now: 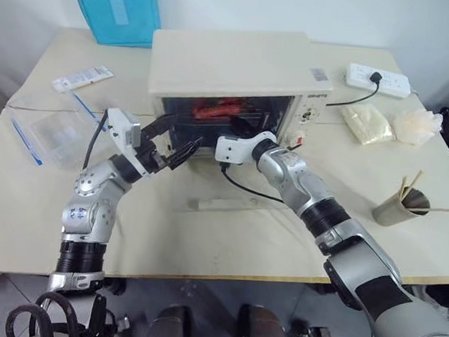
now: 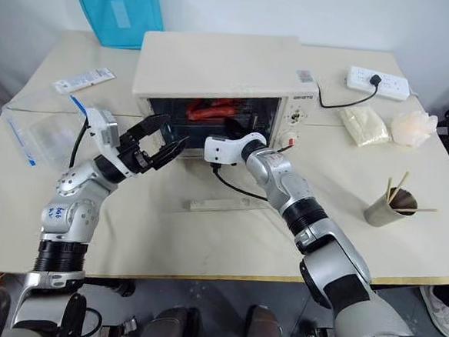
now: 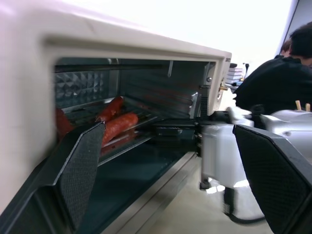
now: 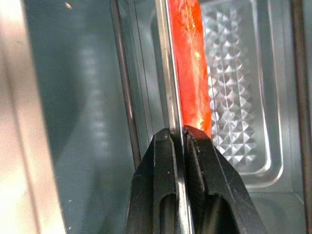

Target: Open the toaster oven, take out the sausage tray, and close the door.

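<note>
Right wrist view: right gripper (image 4: 178, 134) pinched on sausage tray (image 4: 171, 73) rim.

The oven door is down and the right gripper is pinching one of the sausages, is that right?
Not quite: the right gripper has its fingers shut on the sausage tray rim, not on a sausage, as the right wrist view shows. The door is indeed down.

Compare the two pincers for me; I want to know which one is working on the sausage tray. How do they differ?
The right pincer is shut on the sausage tray rim; the left pincer is open and holds nothing. The right pincer reaches into the toaster oven; the left pincer hangs just outside its opening. Both point toward the open oven.
</note>
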### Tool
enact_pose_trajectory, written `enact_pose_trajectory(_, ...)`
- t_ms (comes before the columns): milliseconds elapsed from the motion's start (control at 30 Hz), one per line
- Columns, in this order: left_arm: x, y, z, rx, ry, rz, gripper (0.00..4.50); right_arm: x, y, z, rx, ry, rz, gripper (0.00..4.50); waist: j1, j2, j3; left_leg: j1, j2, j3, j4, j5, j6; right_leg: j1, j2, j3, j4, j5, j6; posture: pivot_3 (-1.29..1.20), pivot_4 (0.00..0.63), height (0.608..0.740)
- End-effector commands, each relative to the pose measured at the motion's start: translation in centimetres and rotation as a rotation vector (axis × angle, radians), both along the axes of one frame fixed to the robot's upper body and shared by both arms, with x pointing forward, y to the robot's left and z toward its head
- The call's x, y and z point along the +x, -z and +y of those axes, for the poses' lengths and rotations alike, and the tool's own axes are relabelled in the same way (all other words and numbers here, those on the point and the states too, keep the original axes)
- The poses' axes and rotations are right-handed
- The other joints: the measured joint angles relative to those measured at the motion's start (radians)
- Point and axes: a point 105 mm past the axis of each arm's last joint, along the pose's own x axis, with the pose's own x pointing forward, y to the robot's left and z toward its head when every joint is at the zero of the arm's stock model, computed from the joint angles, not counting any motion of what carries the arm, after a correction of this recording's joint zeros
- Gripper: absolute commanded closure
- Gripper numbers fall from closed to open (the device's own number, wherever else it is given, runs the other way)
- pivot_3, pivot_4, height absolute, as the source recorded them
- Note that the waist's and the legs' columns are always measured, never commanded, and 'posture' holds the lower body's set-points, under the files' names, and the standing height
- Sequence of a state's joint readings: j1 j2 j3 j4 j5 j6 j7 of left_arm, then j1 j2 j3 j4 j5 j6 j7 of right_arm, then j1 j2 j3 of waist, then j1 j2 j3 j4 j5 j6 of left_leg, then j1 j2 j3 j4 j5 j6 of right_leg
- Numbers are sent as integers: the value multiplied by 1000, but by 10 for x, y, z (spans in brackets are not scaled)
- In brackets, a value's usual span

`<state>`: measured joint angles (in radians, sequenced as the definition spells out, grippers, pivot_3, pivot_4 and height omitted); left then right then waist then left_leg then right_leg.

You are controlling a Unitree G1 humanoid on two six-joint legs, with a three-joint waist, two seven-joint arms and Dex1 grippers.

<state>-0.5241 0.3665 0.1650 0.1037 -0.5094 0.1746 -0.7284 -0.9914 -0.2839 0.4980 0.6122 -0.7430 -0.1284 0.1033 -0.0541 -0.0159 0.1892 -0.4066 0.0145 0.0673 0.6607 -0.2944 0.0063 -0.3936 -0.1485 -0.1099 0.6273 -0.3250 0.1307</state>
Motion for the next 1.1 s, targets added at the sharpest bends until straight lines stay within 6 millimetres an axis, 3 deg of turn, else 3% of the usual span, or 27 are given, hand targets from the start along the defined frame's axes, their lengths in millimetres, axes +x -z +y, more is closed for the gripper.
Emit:
enact_pose_trajectory(33,2,-8,3,8,-8,-41,0,-19,-26,10,79,-87,-51,4435,-3,0,0,0,0,0,0,0,0,0,0,-1,0,0,0,0,150,740)
enact_pose_trajectory(200,3,-6,9,12,-15,-30,0,-32,-16,-4,62,-86,-26,4435,1,0,0,0,0,1,3,0,0,1,0,-1,0,0,0,0,150,740)
enact_pose_trajectory(667,2,6,18,-8,-7,64,0,-105,15,-35,48,-135,11,4435,29,0,0,1,0,1,5,1,1,3,-1,0,1,0,0,0,150,740)
enact_pose_trajectory(967,-26,22,39,-46,2,278,0,-134,15,-56,-1,-142,-41,4435,31,-1,0,1,2,1,5,1,1,3,-1,1,1,0,0,0,150,740)
enact_pose_trajectory(1100,-45,20,34,-140,137,450,0,-138,20,-63,-34,-156,-16,4435,42,-1,0,2,2,0,6,1,1,4,-2,1,1,0,0,0,150,740)
